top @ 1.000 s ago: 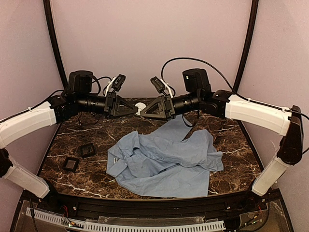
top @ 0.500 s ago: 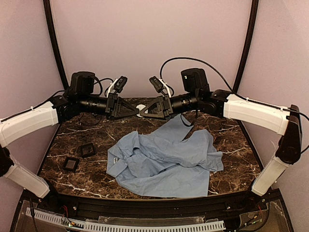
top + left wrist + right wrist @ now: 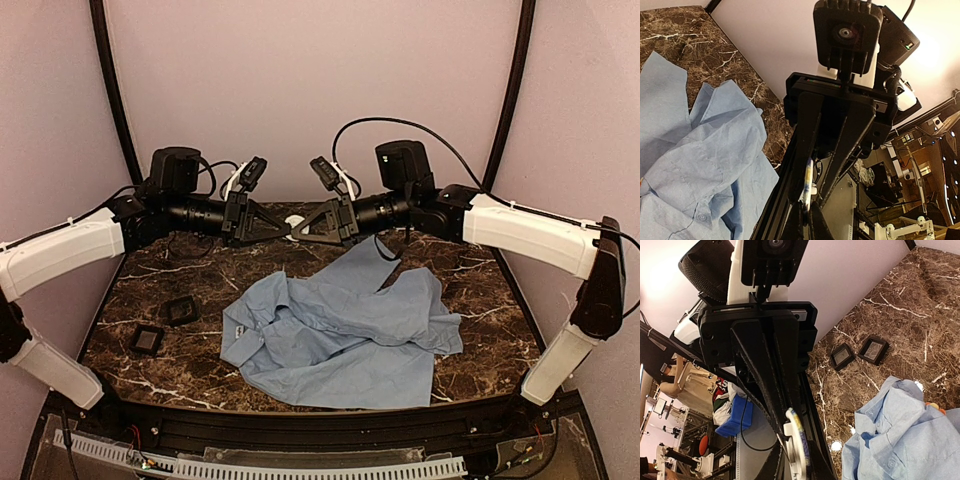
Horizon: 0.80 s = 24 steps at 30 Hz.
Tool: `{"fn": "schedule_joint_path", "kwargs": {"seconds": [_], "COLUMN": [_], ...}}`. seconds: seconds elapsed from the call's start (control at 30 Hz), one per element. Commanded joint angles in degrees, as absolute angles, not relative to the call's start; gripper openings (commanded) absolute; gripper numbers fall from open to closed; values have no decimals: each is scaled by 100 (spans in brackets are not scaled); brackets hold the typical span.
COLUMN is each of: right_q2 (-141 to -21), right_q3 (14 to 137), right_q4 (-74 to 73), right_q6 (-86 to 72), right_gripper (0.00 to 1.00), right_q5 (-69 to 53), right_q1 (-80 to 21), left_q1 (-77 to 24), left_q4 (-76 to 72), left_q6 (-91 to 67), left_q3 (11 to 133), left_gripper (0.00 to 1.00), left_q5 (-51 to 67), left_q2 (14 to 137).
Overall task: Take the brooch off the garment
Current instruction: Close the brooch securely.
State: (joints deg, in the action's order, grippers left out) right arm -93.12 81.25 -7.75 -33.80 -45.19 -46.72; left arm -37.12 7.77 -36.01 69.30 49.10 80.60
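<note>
Since the earlier frame the jaws of the right hand (image 3: 808, 206) have been drawn in from a wider stance, and both hands have been shifted only slightly, meeting tip to tip above the far part of the bench (image 3: 480, 290); the right hand's fingers are seen standing in a narrow V around a white piece (image 3: 807, 182), thin and flat with blue and yellow along its edge, though whether it is actually pinched by them cannot be told; the left hand (image 3: 788, 439) is closed, its fingers brought together into one dark wedge, and the same white piece is gripped at their tips; both hands are held roughly level, pointed at each other, well above the fabric; below them and nearer lies the garment (image 3: 340, 330), light blue and crumpled, spread over the middle of the bench with its collar turned toward the left side and one part drawn out toward the far edge beneath the right hand; the brooch (image 3: 935, 407) is glimpsed only as a small orange and yellow rounded bit on the garment at the right edge of the right wrist view, apart from both hands; two black square pads (image 3: 180, 310) are set on the bare bench near the collar, clear of the fabric.
</note>
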Motion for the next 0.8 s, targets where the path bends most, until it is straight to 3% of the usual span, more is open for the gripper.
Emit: {"fn": "schedule_joint_path", "kwargs": {"seconds": [0.0, 0.33, 0.77], "right_q2": [-9395, -9400, -9460], "right_q3": [8166, 8084, 8182], "right_q4": [-590, -582, -1142], "right_q6": [-3437, -3573, -3578], "right_gripper": [12, 2, 0], "right_q5": [-4605, -4617, -4016], "right_q1": [-4612, -4528, -4437], "left_q1": [-3691, -3685, -3691], "left_q4": [794, 792, 784], "left_q6": [-3525, -3533, -3524], "left_q3": [7040, 7053, 7080], "left_gripper": [1, 1, 1], "left_q5": [4915, 4939, 4936], "left_q2": [8023, 8013, 8027]}}
